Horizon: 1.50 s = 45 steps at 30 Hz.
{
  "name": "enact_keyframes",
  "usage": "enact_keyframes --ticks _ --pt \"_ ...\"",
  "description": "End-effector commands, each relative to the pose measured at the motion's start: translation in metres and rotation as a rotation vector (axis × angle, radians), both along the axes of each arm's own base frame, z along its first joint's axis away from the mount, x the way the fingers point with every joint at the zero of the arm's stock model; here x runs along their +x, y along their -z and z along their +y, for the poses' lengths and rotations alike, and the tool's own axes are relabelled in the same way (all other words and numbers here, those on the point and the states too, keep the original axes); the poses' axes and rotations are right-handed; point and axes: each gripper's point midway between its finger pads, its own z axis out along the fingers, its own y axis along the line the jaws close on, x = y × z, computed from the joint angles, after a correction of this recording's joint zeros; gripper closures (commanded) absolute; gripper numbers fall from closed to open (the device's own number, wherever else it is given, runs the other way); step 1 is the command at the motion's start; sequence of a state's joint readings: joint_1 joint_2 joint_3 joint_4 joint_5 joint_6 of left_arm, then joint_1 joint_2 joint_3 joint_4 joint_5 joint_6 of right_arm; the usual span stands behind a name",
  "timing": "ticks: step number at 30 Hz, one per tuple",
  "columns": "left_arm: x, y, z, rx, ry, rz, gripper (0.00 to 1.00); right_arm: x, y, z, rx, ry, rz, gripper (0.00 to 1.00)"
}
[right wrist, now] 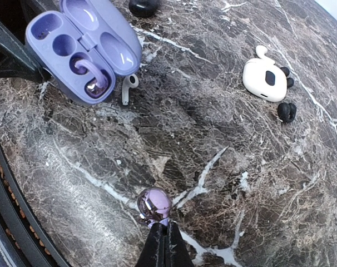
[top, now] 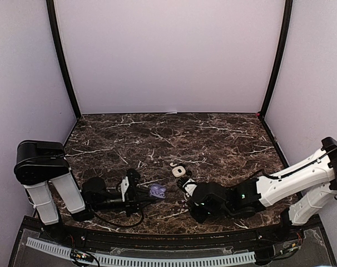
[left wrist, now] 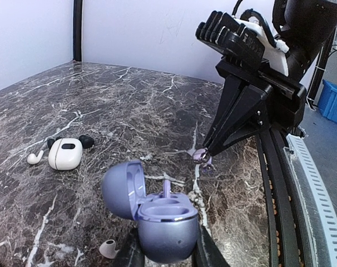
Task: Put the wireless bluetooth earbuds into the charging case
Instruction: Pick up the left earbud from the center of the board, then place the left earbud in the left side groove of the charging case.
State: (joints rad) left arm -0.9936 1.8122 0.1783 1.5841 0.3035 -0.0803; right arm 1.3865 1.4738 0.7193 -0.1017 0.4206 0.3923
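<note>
The dark marble table (top: 213,139), veined white and glossy, carries everything. On it the left claw (top: 142,192) is clenched on the charging case (left wrist: 163,228) - a smooth, rounded lilac shell with its lid hinged open and its pockets facing up. The right claw (right wrist: 162,228) is pinched tight on a purple earbud (right wrist: 153,204), a shiny pebble held just above the stone.

The coming move turns on one relation: the case lies to the left of the right claw, near but not touching, across a strip of bare marble. From the right wrist the case's long axis runs at a slant towards the claw. Its near pocket already holds a second purple bud (right wrist: 93,75), stem up, so the free pocket seems to be the one at the far end. The shadow there makes that hard to confirm. I judge that the held bud must pass over the seated one and come down head-first. The right arm alone carries it; the left only steadies the case.

A white case (right wrist: 264,78), closed, matt and oval, sits well apart. Loose buds lie about - a white stemmed one (right wrist: 127,88) just beside the lilac shell and dark ones (right wrist: 287,111) near the white case.
</note>
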Motion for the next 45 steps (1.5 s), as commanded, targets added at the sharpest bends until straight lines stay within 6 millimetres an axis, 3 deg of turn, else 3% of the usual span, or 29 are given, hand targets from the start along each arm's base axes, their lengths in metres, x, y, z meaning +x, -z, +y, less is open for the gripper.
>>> enact_keyframes --ticks 1,45 --pt "-0.004 -0.003 -0.005 -0.009 0.025 0.004 1.00 0.005 -0.022 0.005 0.052 -0.017 -0.047 1.00" --pt "-0.002 0.002 -0.009 0.011 0.022 0.030 1.00 0.004 -0.054 0.024 0.088 -0.120 -0.115 1.00"
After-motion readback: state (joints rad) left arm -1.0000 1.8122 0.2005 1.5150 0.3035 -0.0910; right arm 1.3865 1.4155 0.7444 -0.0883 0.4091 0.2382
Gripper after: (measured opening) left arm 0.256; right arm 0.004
